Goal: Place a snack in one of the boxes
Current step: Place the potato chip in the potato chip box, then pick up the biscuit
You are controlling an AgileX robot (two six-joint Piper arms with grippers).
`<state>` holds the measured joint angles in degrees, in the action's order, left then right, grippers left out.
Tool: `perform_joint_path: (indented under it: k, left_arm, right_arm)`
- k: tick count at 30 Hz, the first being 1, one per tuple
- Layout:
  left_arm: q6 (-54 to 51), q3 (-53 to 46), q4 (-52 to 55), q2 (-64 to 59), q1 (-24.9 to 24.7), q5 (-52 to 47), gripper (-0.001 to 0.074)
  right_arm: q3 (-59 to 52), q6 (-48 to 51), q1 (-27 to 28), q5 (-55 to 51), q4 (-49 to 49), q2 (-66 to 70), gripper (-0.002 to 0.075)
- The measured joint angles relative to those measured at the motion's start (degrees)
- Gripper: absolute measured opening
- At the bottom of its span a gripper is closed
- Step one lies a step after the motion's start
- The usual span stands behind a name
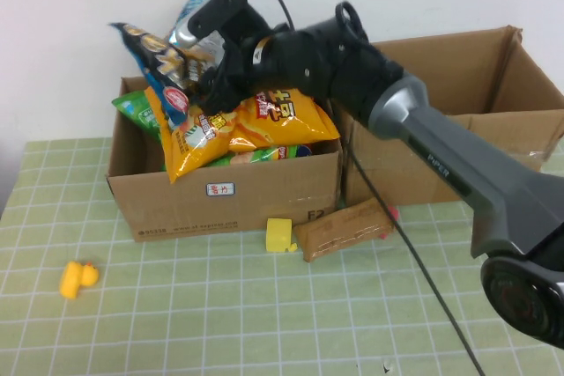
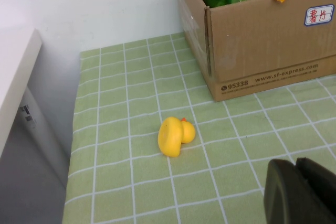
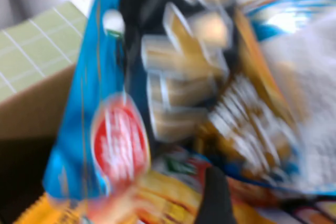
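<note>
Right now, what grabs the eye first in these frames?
The right gripper, stretched across to the left cardboard box, is shut on a dark blue snack bag held above a heap of yellow and green snack bags. To its right stands a second box, and a yellow rubber duck lies alone on the green checked cloth near the left gripper.

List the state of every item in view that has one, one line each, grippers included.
Left box: open, heaped with snack bags.
Right box: open, inside hidden.
Blue snack bag: lifted above the left box, in the right gripper.
Right gripper: over the left box, jaws shut on the blue snack bag.
Left gripper: over the table, near the yellow duck.
Yellow duck: lying on the table, untouched.
</note>
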<state>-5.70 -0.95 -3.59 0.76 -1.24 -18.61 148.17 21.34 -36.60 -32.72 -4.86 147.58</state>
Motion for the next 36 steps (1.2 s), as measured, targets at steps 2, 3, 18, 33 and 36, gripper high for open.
perform_joint_path:
  k: [2, 3, 18, 33, 36]
  left_arm:
    - [0.0, 0.0, 0.0, 0.0, 0.0, 0.0, -0.0003]
    - [0.0, 0.0, 0.0, 0.0, 0.0, 0.0, -0.0003]
    - [0.0, 0.0, 0.0, 0.0, 0.0, 0.0, -0.0003]
    - [-0.11, 0.0, 0.12, 0.0, 0.0, 0.0, -0.0003]
    - [-0.01, 0.0, 0.12, 0.0, 0.0, 0.0, -0.0003]
  right_arm:
    - [2.49, -1.56, -0.39, -3.61, 3.91, -0.44, 0.0466]
    - [3.31, -2.26, -0.76, -5.05, 5.7, -0.85, 0.045]
    - [6.77, -1.45, -3.75, -38.12, 15.88, -13.87, 0.0008]
    - [-24.22, 2.87, -8.46, -38.12, 13.83, -29.59, -0.0001]
    - [-37.06, 3.89, -8.46, -38.12, 15.37, -33.57, -0.0002]
